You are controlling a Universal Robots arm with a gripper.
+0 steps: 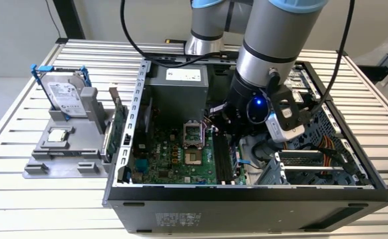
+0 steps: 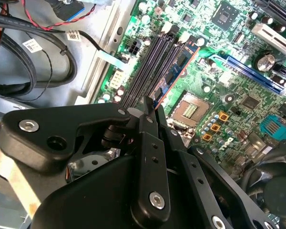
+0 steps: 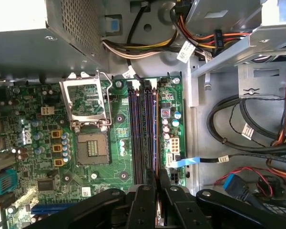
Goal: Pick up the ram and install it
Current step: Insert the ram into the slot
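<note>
Ram, a thin blue circuit-board stick (image 2: 174, 76), stands on edge in the row of black slots on the green motherboard (image 2: 229, 95), lined up along one slot. In the second wrist view its blue face and orange edge show just past the black gripper (image 2: 150, 106). The gripper's fingers are drawn together around the near end of the ram, clamped on it, tips down at slot level.

First wrist view: the gripper (image 3: 158, 179) sits at the near end of the long black memory slots (image 3: 142, 133), thin board edge running between the fingers (image 3: 144, 200) up along the slot row.

Beside the slots, away from the case wall, is the open silver CPU socket (image 3: 89, 121) with its metal frame lifted. On the slots' other side a flat light-blue cable (image 3: 183, 162) leaves the motherboard edge toward bundled black cables (image 3: 238, 124) and the grey metal drive cage (image 3: 238, 38).

Exterior view: the grey arm (image 1: 273, 45) reaches down into the open black computer case (image 1: 247, 204), which lies on a slatted aluminium table (image 1: 41, 199). The gripper (image 1: 229, 130) hangs over the slot area next to the socket. Grey power supply box (image 1: 177, 84) is inside the case behind the motherboard. Outside the case, to the exterior view's left, a green expansion card (image 1: 118, 127) stands just by the wall, and further off a silver hard drive with blue rails (image 1: 64, 94) is upright in a grey plastic holder (image 1: 64, 149).
</note>
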